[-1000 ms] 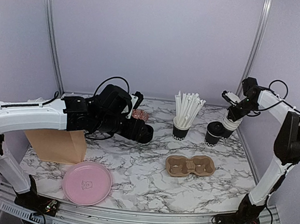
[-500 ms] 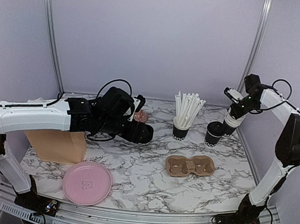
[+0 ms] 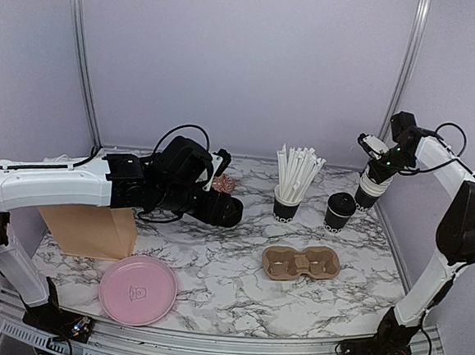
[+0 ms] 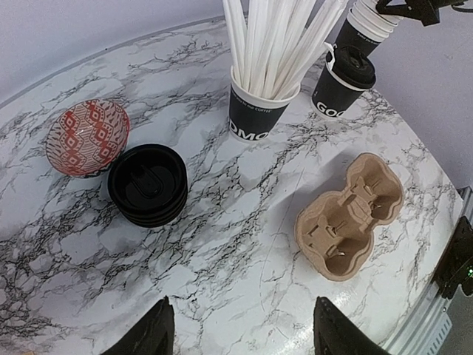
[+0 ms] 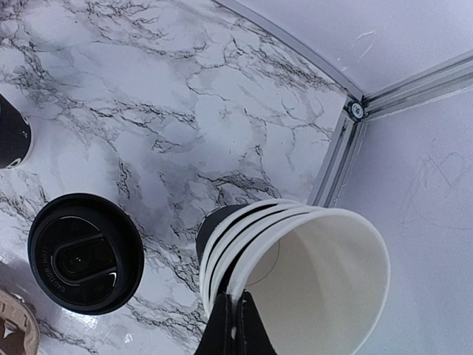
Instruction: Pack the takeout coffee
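Far L, the brown bag (image 3: 89, 230) and pink plate (image 3: 138, 289) sit on the bench (image 3: 213, 274). Your L pincer (image 4: 242, 319) hangs over mid bench w/ fingers spread wide and nothing btw them, barely shifted vs a sec ago. Below it lie the red bowl (image 4: 87, 137) and, right against it, the stack of black lids (image 4: 148, 185). Next come the straw cup (image 4: 262, 111) and the pulp carrier (image 4: 351, 214), both holes empty. One lidded coffee (image 5: 85, 251) stands just R of the straws, near the carrier but not in it. The change is at far R. Your R pincer (image 5: 236, 319), clamped on the rim of the top cup (image 5: 318, 288), has pulled up and back toward the corner post (image 5: 336, 159). The nested cup stack (image 3: 369, 190) has gone w/ it, leaning, and is now further from the lidded coffee. The 4 rims sit bunched together, so prob. the cups aren't separating and you have no single cup yet. Can't tell if the stack base is off the bench. Nothing is packed so far.
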Motion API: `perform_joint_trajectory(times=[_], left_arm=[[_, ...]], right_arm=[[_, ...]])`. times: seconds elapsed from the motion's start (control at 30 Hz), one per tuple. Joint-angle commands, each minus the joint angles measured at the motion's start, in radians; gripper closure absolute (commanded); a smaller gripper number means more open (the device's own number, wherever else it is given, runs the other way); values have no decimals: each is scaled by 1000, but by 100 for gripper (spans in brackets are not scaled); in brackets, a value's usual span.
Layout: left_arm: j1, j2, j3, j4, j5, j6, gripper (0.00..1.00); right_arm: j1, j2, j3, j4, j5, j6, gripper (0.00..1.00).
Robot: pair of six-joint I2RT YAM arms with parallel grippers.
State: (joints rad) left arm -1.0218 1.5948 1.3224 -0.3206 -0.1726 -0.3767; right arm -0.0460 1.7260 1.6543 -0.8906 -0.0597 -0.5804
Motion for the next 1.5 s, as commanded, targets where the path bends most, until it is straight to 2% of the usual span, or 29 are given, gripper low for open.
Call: perform_joint_trajectory(times=[0.0, 0.07, 0.17, 0.23, 0.3, 0.37, 0.4, 0.47, 0.5, 0.57, 0.63, 0.7, 0.73, 0.77, 0.87, 0.93, 1.0, 1.03, 1.07, 1.1, 1.17, 1.2, 1.23, 1.27, 1.3, 1.33, 1.4, 1.43, 1.47], left_arm=[[6, 15, 24, -14, 18, 3, 36], [6, 20, 29, -14, 23, 4, 36], [6, 21, 28, -14, 27, 4, 36], [6, 20, 25, -14, 26, 3, 36], [6, 19, 23, -15, 25, 4, 36], [6, 16, 19, -14, 28, 0, 36], [6, 15, 17, -14, 27, -2, 36], [6, 17, 14, -14, 27, -3, 36], [6, 17, 12, -14, 27, -2, 36], [6, 19, 11, -14, 29, -3, 36], [6, 19, 12, -14, 31, -2, 36], [5, 15, 10, -14, 31, -2, 36], [5, 15, 7, -14, 32, -2, 36], [5, 13, 6, -14, 34, -3, 36], [5, 11, 3, -14, 35, -1, 36], [5, 14, 6, -14, 38, 3, 36], [5, 18, 10, -14, 41, 5, 36], [5, 19, 14, -15, 42, 4, 36], [5, 25, 18, -15, 46, 7, 36], [5, 27, 22, -15, 48, 7, 36], [5, 33, 29, -14, 50, 8, 36], [5, 35, 31, -14, 52, 7, 36], [5, 38, 33, -14, 55, 8, 36], [5, 39, 34, -14, 57, 8, 36], [5, 39, 33, -14, 57, 7, 36], [5, 40, 32, -14, 56, 7, 36], [5, 40, 30, -15, 62, 5, 36], [5, 39, 27, -14, 63, 4, 36], [5, 39, 24, -14, 61, 3, 36]], right_arm=[[6, -27, -15, -22, -43, -29, 100], [6, -23, -27, 5, 25, -12, 100], [-7, -17, 23, -34, -29, -7, 100], [1, -52, -19, 44, 30, -11, 100], [-16, -38, 22, -11, -105, -26, 100], [3, -19, 34, -16, 54, 2, 100], [9, -28, 10, 16, 58, -8, 100], [-39, -8, 77, -82, -191, -15, 100], [-22, 6, 95, -76, -120, 14, 100], [15, -30, 16, 26, 73, -11, 100], [-34, -19, 56, -31, -162, -1, 100], [6, -10, 49, -9, 8, 11, 100], [10, -15, 38, 6, -8, -7, 100], [-15, -9, 63, -29, -126, -12, 100], [-11, 12, 79, -33, -67, 4, 100], [-32, 40, 137, -104, -168, -2, 100], [5, 31, 98, -44, 52, 10, 100], [13, 19, 78, -25, 34, -22, 100], [-1, 30, 117, -85, -101, -39, 100], [-14, 49, 152, -121, -121, -11, 100], [35, 42, 107, -47, 136, -13, 100], [34, 30, 88, -72, 58, -62, 100], [12, 39, 128, -133, -117, -60, 100], [9, 55, 152, -133, -129, -6, 100], [35, 67, 145, -107, 98, -1, 100], [75, 58, 87, -69, 158, -35, 100], [28, 67, 134, -161, -155, -59, 100], [19, 77, 143, -156, -112, -5, 100], [55, 75, 109, -113, 79, 0, 100]])
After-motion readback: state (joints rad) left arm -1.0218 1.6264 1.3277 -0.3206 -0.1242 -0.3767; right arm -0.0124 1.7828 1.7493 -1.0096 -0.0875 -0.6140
